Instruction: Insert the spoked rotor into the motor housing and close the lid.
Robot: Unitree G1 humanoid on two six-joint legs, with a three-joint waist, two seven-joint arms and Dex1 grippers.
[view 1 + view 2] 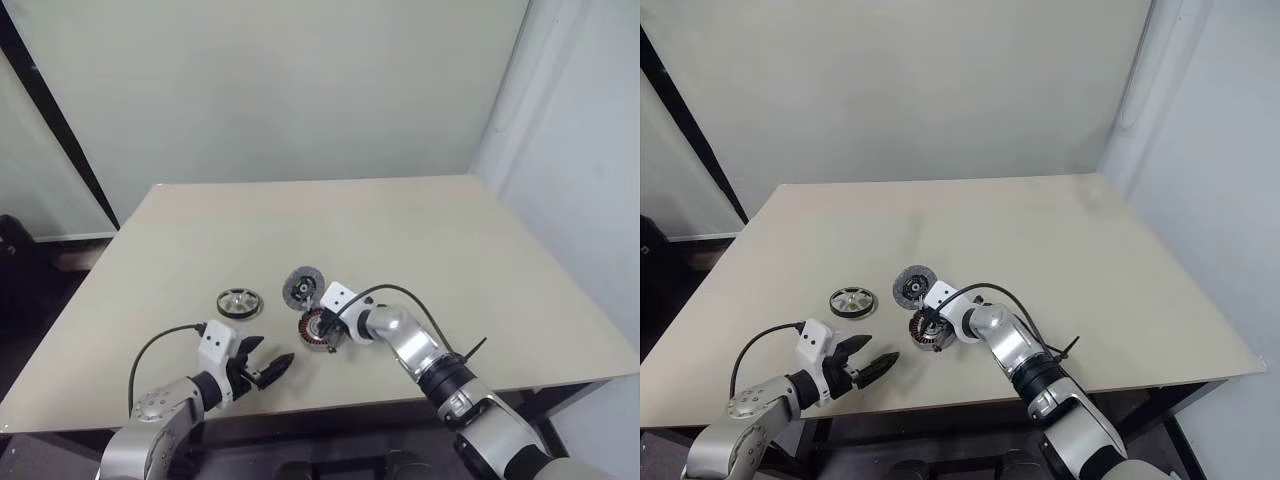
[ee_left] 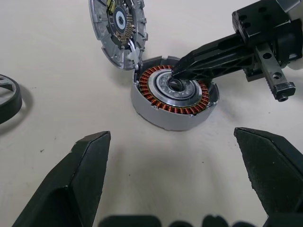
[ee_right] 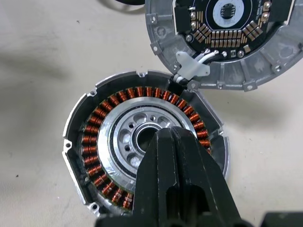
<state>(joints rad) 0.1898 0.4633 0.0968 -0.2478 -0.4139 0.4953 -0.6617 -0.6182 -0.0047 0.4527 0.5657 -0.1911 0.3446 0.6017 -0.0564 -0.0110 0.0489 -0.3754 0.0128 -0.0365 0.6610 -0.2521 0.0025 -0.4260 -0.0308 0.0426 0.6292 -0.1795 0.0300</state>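
Note:
The motor housing [image 2: 165,118] is a grey round casing on the table, with copper windings around a silver hub inside. Its lid [image 2: 118,28], a round disc carrying a circuit board, leans against the housing's far rim and is joined to it by white wires. The spoked rotor [image 1: 239,303], a shiny silver spoked wheel, lies flat to the left of both. My right gripper [image 2: 177,73] is shut, and its tip is just above the hub, beside its centre hole. My left gripper [image 1: 277,350] stands open near the table's front edge, pointing at the housing with nothing between its fingers.
The beige table [image 1: 400,230] stretches bare behind and to the right of the parts. Its front edge runs just under both arms. A pale wall stands behind it, and a black strut slants at the far left.

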